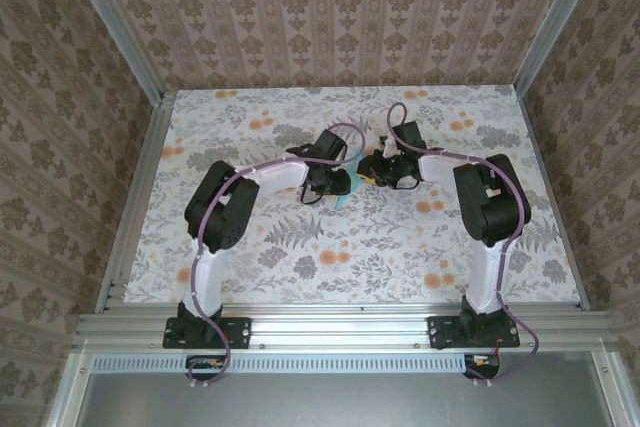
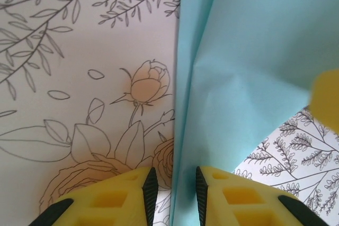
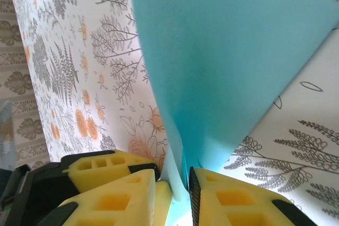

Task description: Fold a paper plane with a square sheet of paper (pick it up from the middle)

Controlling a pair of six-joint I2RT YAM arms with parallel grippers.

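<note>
Over floral tabletop (image 2: 79, 51), paper (image 2: 249, 51) stands within jaws of left gripper (image 2: 173, 194).

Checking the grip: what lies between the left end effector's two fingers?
The turquoise paper, plus a sliver of floral tabletop, shown in the left wrist view.

Paper (image 2: 249, 51) between left tool (image 2: 174, 184), right tool (image 3: 174, 181)
</note>
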